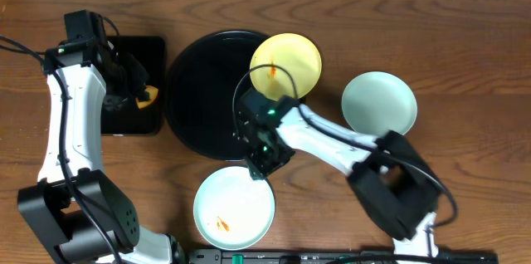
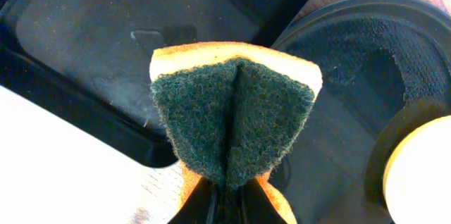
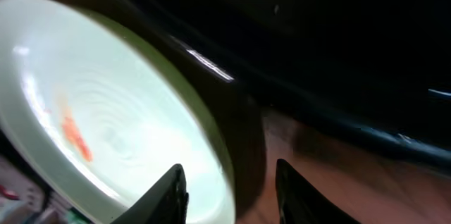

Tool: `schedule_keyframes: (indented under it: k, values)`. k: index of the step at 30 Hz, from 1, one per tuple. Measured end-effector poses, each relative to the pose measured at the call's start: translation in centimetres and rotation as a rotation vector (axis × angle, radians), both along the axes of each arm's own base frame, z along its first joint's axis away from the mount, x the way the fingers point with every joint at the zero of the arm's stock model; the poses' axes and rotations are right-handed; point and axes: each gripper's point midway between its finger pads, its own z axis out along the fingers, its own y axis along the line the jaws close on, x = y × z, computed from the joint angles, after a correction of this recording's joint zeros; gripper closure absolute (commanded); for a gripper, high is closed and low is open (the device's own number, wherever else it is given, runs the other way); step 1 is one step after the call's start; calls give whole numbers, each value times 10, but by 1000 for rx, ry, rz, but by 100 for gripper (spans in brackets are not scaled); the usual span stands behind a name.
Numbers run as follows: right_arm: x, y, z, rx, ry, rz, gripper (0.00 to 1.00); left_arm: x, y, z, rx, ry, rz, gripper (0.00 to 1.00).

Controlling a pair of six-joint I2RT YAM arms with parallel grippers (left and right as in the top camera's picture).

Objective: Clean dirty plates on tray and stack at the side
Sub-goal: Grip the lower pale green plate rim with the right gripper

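Note:
The round black tray [image 1: 195,102] sits at the table's middle. A pale yellow plate [image 1: 286,65] with an orange streak rests on its right rim. A pale blue-green plate [image 1: 234,207] with an orange streak lies on the table in front of the tray. A second, clean-looking blue-green plate [image 1: 379,104] lies at the right. My right gripper [image 1: 259,168] is open at the front plate's far rim. In the right wrist view its fingers [image 3: 229,196] straddle that plate's edge [image 3: 106,125]. My left gripper [image 2: 229,206] is shut on a green-and-orange sponge [image 2: 232,111].
A smaller rectangular black tray [image 1: 133,85] lies left of the round tray, under the sponge [image 1: 143,96]. The left wrist view shows it [image 2: 84,41], the round tray [image 2: 366,48] and the yellow plate's edge [image 2: 423,175]. The round tray's rim [image 3: 317,111] is close behind my right fingers.

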Motion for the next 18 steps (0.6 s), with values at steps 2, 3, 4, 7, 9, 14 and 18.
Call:
schedule_keyframes:
  k: [2,3,4,7,9,14,18]
  values:
    - [-4,1,-5,-17,21,16,65,0,0,0,0,0,0,91]
    - [-3,4,-4,-17,9,28,67,0,0,0,0,0,0,92]
    - [-3,7,-3,-16,-4,41,75,0,0,0,0,0,0,92]
    - [-4,11,-2,-28,-32,68,99,0,0,0,0,0,0,92]
    - [-4,10,-4,-50,-47,63,99,0,0,0,0,0,0,92]
    - [-1,8,-5,-72,-55,40,99,0,0,0,0,0,0,92]
    - [0,8,3,-90,-52,36,99,0,0,0,0,0,0,92]
